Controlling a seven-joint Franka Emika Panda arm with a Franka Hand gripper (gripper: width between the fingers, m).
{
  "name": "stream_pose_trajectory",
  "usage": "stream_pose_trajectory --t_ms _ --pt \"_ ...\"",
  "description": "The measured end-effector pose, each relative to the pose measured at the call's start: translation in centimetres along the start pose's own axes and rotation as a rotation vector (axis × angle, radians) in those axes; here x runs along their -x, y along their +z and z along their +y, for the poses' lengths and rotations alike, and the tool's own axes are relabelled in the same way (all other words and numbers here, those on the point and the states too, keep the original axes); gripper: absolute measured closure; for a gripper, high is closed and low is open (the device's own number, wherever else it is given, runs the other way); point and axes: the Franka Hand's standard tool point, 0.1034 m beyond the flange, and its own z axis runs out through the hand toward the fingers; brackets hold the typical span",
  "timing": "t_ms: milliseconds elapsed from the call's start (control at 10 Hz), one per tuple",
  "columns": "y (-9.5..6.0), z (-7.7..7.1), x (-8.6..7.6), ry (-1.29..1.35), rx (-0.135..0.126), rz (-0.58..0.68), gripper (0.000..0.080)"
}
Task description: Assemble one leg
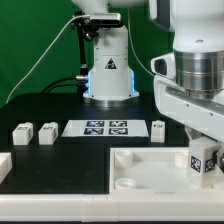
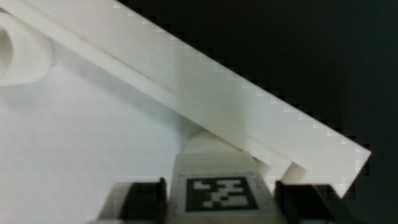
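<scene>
- My pincer (image 1: 205,150) is clamped on the leg (image 1: 204,163) at the lower right of the exterior view, over the right end of the white panel (image 1: 140,162). In the wrist view my fingers (image 2: 139,203) press the leg on both sides, and its marker faces the camera.
- The leg stands in the panel's corner, just beside the panel's raised rim (image 2: 214,90). If I move it off line, I judge its foot would catch that rim and the leg would twist in my grip.
- A rounded hollow (image 2: 15,55), likely a corner socket, shows only partly and lies well apart from the leg. A misjudged approach could seat the leg crooked.
- Three spare legs (image 1: 22,133) (image 1: 46,131) (image 1: 160,129) and the marker board (image 1: 98,127) lie behind the panel, apart from me. The black table (image 2: 302,50) beyond the rim is open.
</scene>
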Motion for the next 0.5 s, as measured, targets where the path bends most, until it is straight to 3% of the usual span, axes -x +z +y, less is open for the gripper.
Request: stream_pose_trajectory --t_ms 100,200,300,400,500 --pt "0.00 -0.01 -0.06 -0.002 -0.001 0.001 0.0507" --pt "0.01 -0.02 0.00 -0.012 -0.001 0.001 0.0420" --pt "0.02 -0.02 0.01 -0.044 -0.001 0.001 0.0420" --pt "0.02 -0.03 0.03 -0.046 -0.001 0.001 0.0253" --pt "0.05 0.04 -0.09 -0.144 0.001 0.002 0.0168"
